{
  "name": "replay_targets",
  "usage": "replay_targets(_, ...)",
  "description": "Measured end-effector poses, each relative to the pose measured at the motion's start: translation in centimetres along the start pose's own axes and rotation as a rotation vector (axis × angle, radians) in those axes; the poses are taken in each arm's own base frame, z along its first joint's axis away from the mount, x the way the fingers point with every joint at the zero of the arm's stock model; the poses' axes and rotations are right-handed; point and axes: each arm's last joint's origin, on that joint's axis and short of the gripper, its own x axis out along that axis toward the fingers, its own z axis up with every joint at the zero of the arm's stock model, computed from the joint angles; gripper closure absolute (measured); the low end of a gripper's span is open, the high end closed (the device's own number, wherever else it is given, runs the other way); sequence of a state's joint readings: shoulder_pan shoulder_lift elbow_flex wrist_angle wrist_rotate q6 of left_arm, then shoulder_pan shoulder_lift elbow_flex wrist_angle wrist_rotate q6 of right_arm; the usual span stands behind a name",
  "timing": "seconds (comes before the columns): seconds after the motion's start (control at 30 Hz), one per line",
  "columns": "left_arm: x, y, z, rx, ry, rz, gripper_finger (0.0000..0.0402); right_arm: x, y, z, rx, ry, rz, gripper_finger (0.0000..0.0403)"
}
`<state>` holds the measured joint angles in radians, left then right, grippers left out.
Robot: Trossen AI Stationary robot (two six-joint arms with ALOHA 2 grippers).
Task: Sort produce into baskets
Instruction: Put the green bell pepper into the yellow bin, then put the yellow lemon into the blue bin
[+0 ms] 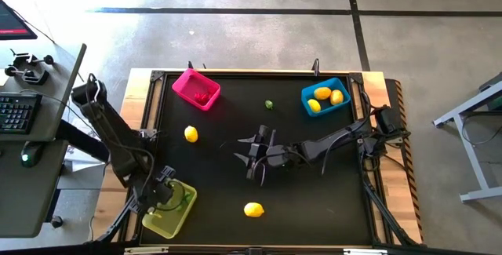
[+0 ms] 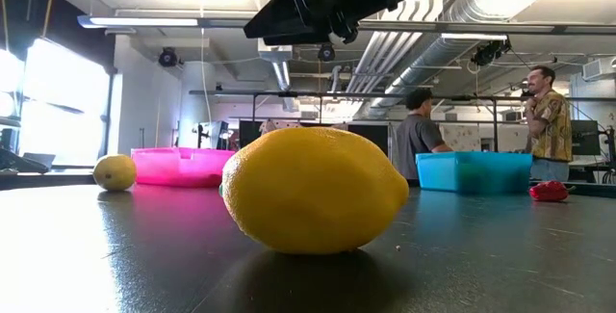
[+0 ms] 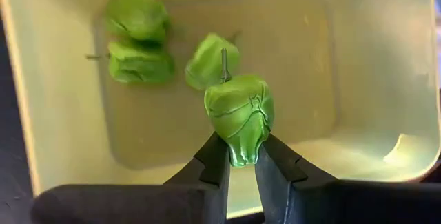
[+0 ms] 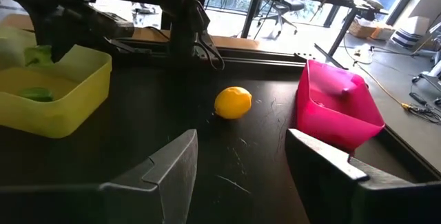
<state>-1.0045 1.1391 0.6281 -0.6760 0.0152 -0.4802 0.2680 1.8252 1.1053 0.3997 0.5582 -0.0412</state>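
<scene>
- The high view is evenly lit from above; the matte black table top (image 1: 314, 184) stays dark, and the pale concrete floor (image 1: 235, 35) around it looks bright.
- In the low view, the big glossy yellow plastic lemon (image 2: 313, 190) is close and slightly soft, with a faint reflection beneath it; bright windows (image 2: 67, 101) at the left wash out.
- In the left wrist view, the translucent yellow-green plastic bin (image 3: 386, 79) glows, with glare on its wall, and the dark fingers (image 3: 207, 172) are blurred.
- The right wrist view shows daylight from windows behind, and its near fingers (image 4: 172, 165) are out of focus.
</scene>
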Motion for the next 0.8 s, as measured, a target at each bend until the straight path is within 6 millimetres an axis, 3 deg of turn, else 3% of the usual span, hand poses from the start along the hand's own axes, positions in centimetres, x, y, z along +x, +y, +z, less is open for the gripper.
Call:
replay_targets(0.53, -0.4, 0.1, -0.1, -0.001, 0.047, 0.036, 0.0218, 0.0, 0.0, -0.2, 0.034, 0.017, 0.001, 0.0192)
replay_targets(0.8, -4.5, 0.7, 1.4, 0.057, 0.107, 0.252, 0.0229, 0.0, 0.0, -0.2, 0.028, 0.022, 0.001, 0.0192)
